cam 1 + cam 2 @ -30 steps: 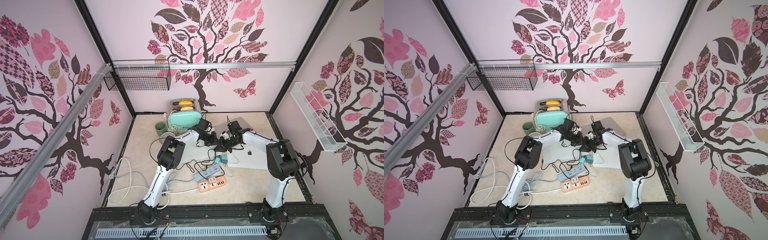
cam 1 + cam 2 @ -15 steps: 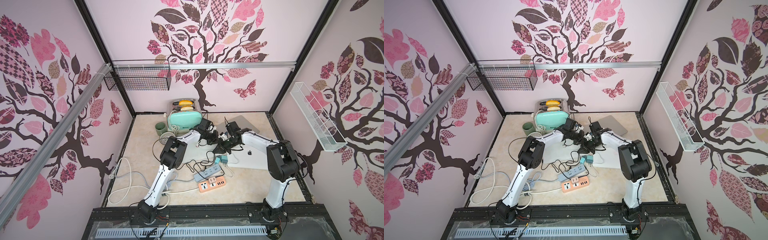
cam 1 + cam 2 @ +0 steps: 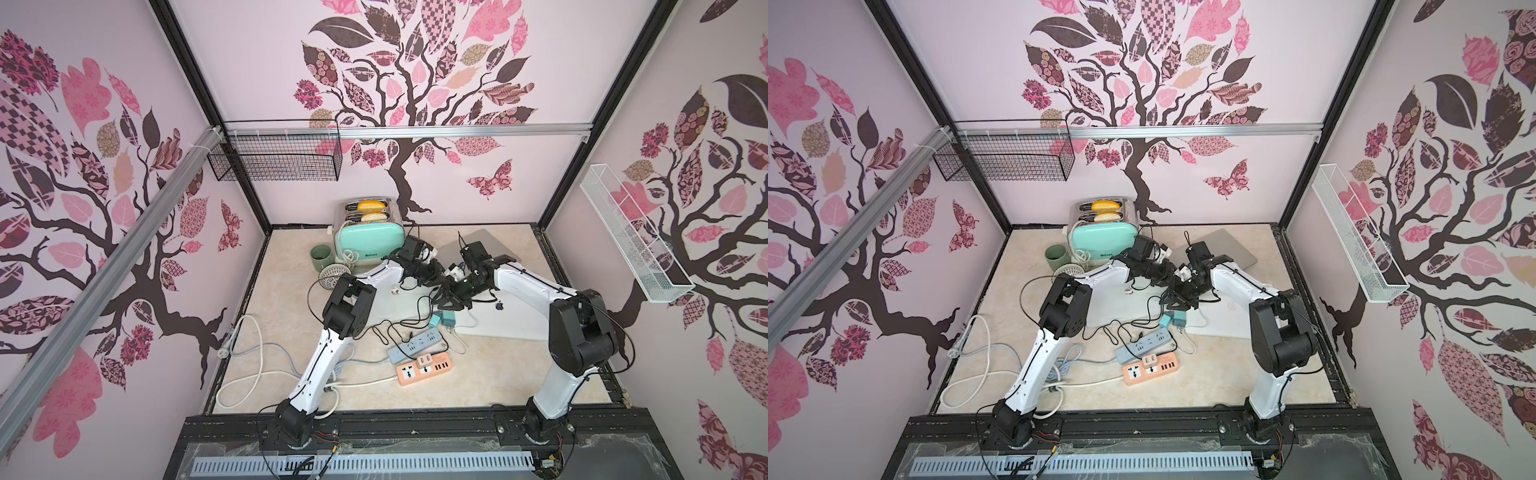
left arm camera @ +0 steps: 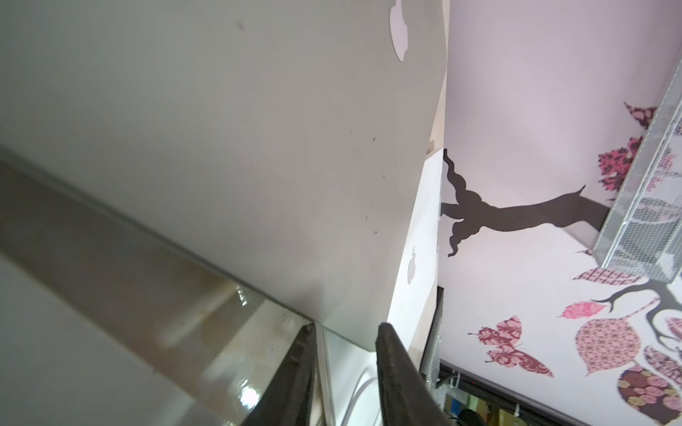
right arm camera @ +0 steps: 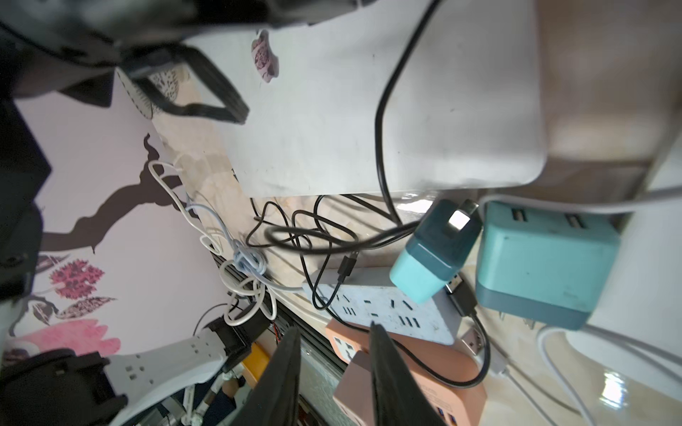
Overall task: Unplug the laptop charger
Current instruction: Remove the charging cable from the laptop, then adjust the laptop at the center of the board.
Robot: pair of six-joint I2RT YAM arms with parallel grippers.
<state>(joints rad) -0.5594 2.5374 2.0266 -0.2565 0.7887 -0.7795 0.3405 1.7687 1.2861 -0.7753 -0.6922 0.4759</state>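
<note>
The left pincer point(image 4: 346, 327) and right pincer point(image 5: 334, 328) crowd close together mid-frame in both top views. Each is spread with nothing between the fingers point(image 5: 387, 369), so I'd say no plug is being pulled right now. The teal charger point(image 3: 448, 318) lies on the surface point(image 3: 478, 386) just below them, at the white laptop's point(image 3: 515, 322) lower-left corner, beside the strip point(image 3: 415, 344) and not seated in it; room is scarce here, with open surface only lower right.

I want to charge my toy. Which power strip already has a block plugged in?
The orange power strip: a pink block sits on it. The grey power strip shows bare sockets.
</note>
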